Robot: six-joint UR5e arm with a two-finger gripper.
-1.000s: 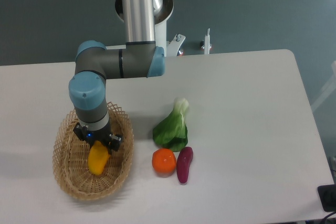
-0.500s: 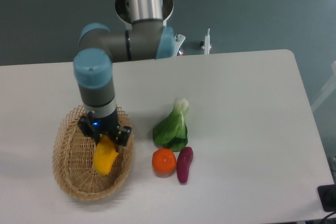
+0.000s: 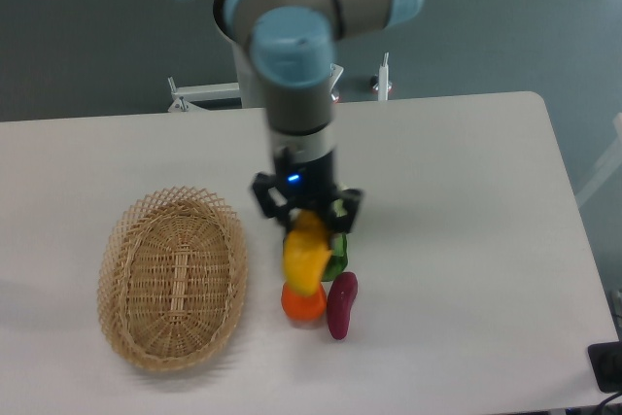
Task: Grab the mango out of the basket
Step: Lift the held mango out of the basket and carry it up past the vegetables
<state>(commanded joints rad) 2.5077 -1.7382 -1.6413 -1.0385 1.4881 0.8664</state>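
My gripper [image 3: 307,223] is shut on the yellow-orange mango [image 3: 305,256] and holds it in the air to the right of the basket, over the leafy green and the round orange fruit. The mango hangs down from the fingers. The light tan wicker basket [image 3: 173,275] lies on the table at the left with nothing in it.
A round orange fruit [image 3: 303,305] and a small purple vegetable [image 3: 340,305] lie side by side just below the mango. A green leafy vegetable [image 3: 335,261] is mostly hidden behind the gripper and mango. The white table top runs on below them.
The gripper has lifted the mango out of the basket and carried it to the right, over the other produce. The basket is now empty.
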